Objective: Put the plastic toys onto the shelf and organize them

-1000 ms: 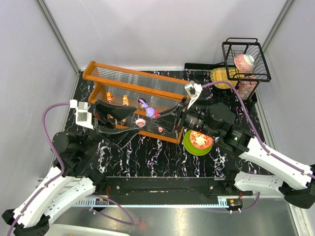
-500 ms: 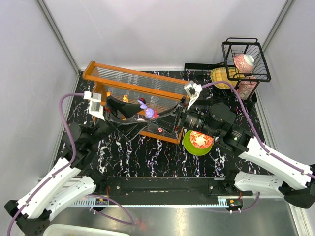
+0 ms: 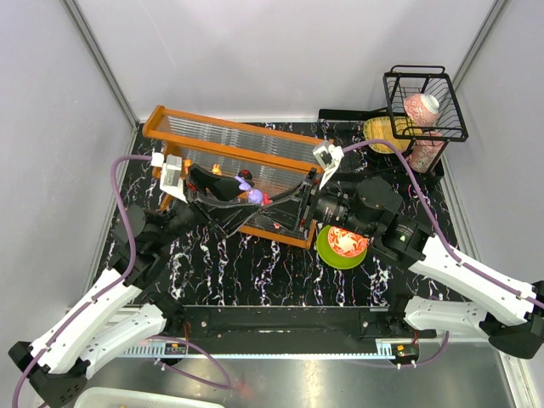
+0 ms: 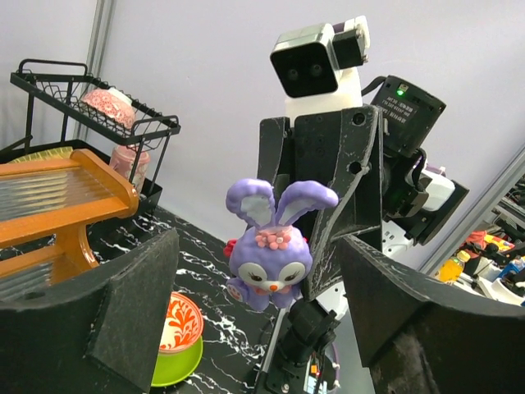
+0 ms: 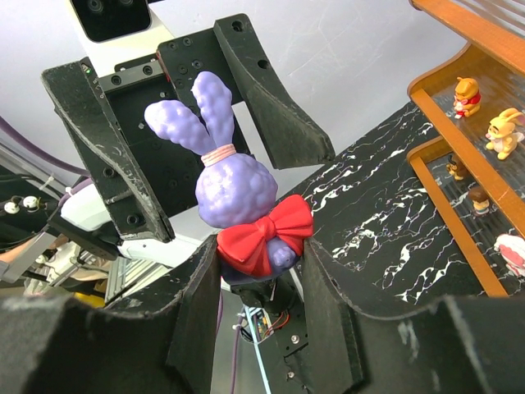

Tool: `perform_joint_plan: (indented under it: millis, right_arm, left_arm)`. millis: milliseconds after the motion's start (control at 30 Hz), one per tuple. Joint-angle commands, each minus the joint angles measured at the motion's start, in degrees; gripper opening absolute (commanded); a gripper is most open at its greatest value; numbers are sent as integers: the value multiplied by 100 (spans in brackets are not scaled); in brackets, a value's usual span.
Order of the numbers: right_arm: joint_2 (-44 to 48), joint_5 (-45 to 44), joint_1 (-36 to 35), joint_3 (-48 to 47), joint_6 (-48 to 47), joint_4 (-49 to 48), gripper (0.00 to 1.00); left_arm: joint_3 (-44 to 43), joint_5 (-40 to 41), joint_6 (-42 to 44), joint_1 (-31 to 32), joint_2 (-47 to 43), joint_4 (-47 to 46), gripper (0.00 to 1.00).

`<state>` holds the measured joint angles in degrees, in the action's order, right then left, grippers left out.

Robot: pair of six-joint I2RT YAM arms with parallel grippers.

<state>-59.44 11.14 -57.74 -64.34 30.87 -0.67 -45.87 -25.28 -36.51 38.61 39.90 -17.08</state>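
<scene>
A purple bunny toy [image 5: 234, 193] with a red bow is pinched at its lower body by my right gripper [image 5: 258, 263], held in the air in front of the orange-framed shelf [image 3: 229, 129]. My left gripper [image 4: 261, 283] faces it, open, one pad on each side of the bunny [image 4: 271, 254] and clear of it. From above, the bunny [image 3: 256, 194] sits between the left gripper [image 3: 246, 201] and the right gripper [image 3: 272, 204]. Several small toys stand on the lower tier, among them an orange one [image 5: 466, 97] and a yellow one [image 5: 504, 131].
A green plate with a red-patterned bowl [image 3: 342, 245] lies right of the shelf's front end. At the back right stands a black wire basket [image 3: 423, 102] holding a pink cup. White walls close in on three sides.
My left gripper has swung right and up to the bunny, and its jaws have narrowed a little around it. The right gripper has kept its hold, nearly still.
</scene>
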Motion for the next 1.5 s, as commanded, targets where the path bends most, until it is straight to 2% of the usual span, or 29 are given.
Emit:
perform_joint_plan:
  millis: [0,200,700,1033,1267,1400,1467]
  right_arm:
    - [29,73,34,-88,-81,-311,0]
    - [55,73,34,-70,-81,-311,0]
    - [29,152,34,-44,-90,-311,0]
    - [29,161,34,-53,-99,-302,0]
    - [20,170,26,-26,-99,-302,0]
    - [11,161,34,-9,-90,-311,0]
    - [20,161,34,9,-90,-311,0]
  left_arm:
    - [-291,84,-5,-11,-8,-173,80]
    - [-309,84,-14,-11,18,-111,75]
    - [-353,163,4,-11,18,12,73]
    - [-362,128,-5,-11,44,21,66]
    - [-370,58,-49,-11,97,-67,58]
    - [-353,14,-75,-12,97,-120,49]
    - [-361,-3,-67,-11,88,-111,40]
